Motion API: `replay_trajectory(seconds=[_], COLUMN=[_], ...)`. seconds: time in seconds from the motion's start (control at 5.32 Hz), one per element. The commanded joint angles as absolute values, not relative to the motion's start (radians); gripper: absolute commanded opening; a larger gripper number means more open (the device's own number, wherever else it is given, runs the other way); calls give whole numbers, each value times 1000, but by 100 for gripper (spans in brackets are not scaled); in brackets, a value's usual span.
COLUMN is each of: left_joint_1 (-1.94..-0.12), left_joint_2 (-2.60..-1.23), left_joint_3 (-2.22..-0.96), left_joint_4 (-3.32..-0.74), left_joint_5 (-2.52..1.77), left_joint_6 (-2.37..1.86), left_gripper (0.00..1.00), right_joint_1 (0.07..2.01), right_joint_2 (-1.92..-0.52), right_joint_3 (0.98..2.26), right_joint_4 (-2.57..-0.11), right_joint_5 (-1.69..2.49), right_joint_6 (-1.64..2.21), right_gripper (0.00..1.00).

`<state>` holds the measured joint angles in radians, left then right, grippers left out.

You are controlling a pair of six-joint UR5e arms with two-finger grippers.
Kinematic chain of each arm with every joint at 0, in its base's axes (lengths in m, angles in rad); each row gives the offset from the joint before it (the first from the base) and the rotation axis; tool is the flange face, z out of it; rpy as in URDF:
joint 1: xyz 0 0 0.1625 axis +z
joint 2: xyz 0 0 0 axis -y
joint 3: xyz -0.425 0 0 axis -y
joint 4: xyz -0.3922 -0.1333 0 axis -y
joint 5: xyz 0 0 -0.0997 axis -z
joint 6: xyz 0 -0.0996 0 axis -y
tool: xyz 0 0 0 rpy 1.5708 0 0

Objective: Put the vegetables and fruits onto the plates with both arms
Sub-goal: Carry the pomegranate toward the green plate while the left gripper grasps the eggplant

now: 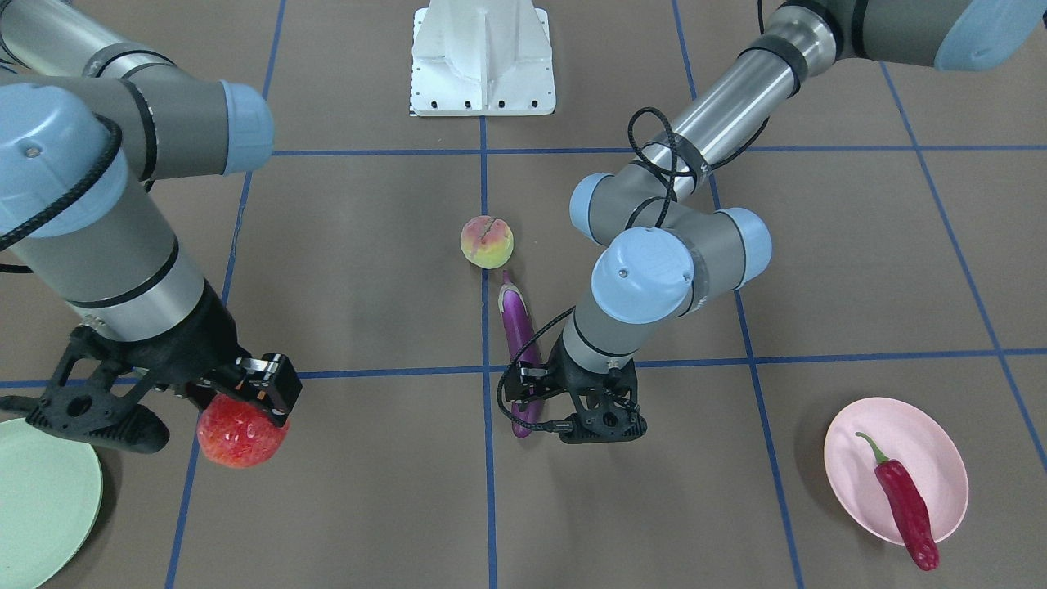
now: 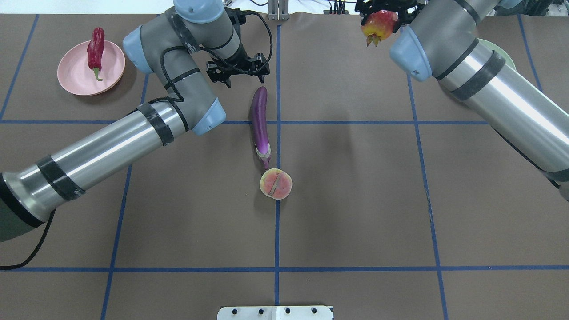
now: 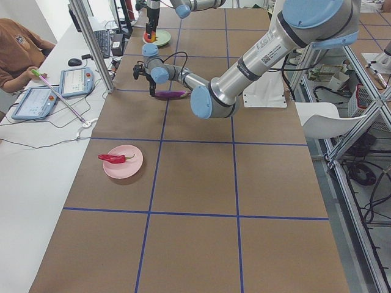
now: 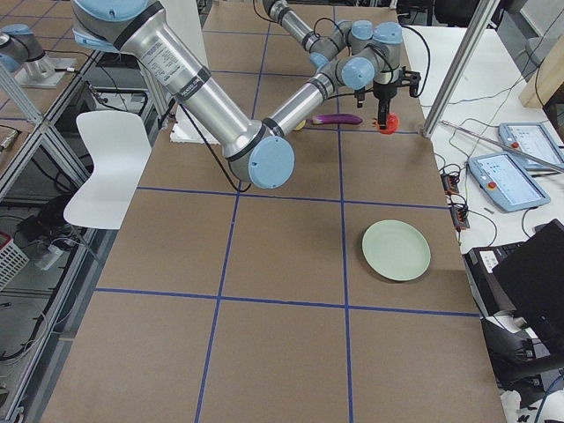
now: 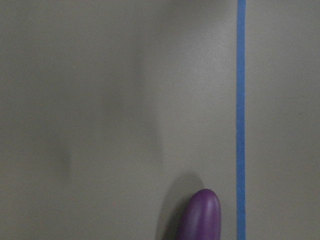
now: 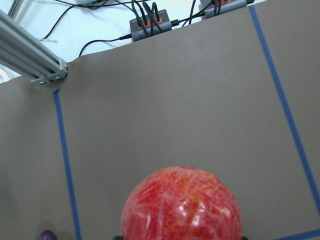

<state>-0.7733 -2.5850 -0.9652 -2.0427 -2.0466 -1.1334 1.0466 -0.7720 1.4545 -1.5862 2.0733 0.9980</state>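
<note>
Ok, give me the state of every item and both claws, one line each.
chili pepper: lying on the pink plate, tip over the rim.
pink plate: holds the chili pepper.
green plate: empty.
eggplant: flat on the table, not gripped.
peach: on the table by the eggplant's cap.
red fruit: gripped in the right claw.
right claw: shut on the red fruit.
left claw: open, empty, over the eggplant's rounded end.
</note>
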Motion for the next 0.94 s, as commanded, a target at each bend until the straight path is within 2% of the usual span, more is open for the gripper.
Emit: replay_trajectory(seconds=[0.0, 0.19, 0.38, 0.75], left_joint_1=[-709, -698, -689, -673], left_joint_2=[-2595, -2595, -2594, -2594], left_joint_3=[-948, -946, -940, -940], left_joint_4=[-2043, -2042, -2042, -2042], left_joint_5=[-1981, -1979, -1970, -1936], left_joint_6=[-1141, -1141, -1140, -1173], left_gripper=[100, 97, 85, 38], right_joint_1=[1091, 1092, 1100, 1103], right_joint_2=[-833, -851, -891, -920], right_joint_3=[1448, 1430, 1424, 1392], right_joint_4=[-1580, -1545, -1481, -1444], right_joint_5=[2089, 2097, 2108, 2114], right_joint_6=[879, 873, 871, 838], right_gripper=[0, 0, 0, 0])
